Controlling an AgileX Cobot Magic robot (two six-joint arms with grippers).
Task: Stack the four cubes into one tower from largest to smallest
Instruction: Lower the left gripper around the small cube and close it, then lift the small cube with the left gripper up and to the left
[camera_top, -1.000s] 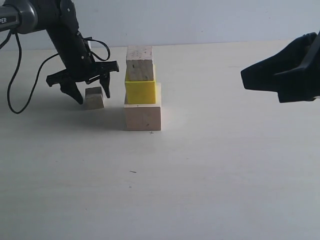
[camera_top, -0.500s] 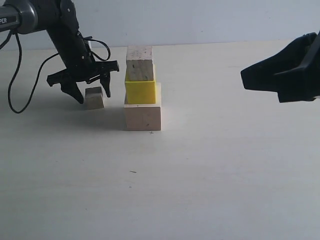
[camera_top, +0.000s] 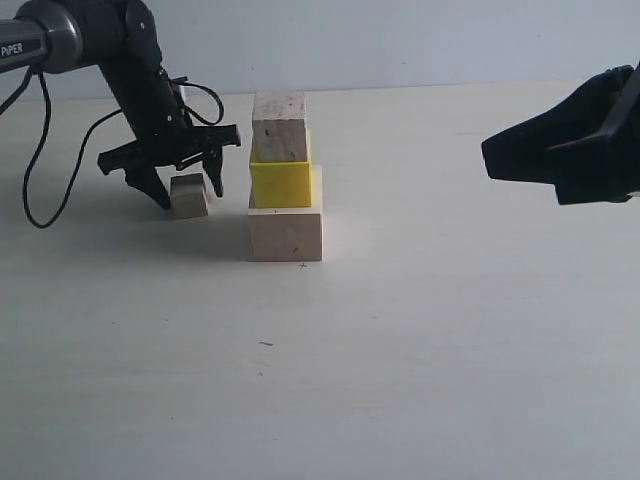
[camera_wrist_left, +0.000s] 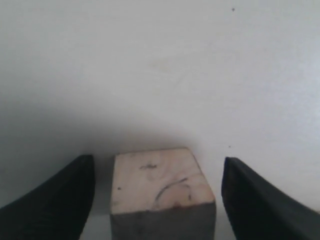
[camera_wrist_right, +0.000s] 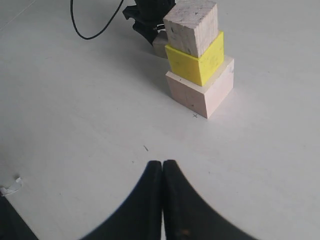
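Left gripper (camera_top: 187, 191): fingers spread, straddling the tiny wood cube (camera_wrist_left: 157, 186) on the table (camera_top: 450, 330), with gaps on both sides. The partial tower stands just beside it: large wood cube (camera_top: 286, 232), yellow cube (camera_top: 280, 182), medium wood cube (camera_top: 279, 128). Right gripper (camera_wrist_right: 163, 167): fingers pressed together, empty, well apart.

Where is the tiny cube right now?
In the exterior view, the tiny cube sits on the table just left of the stack, straddled by the open left gripper.
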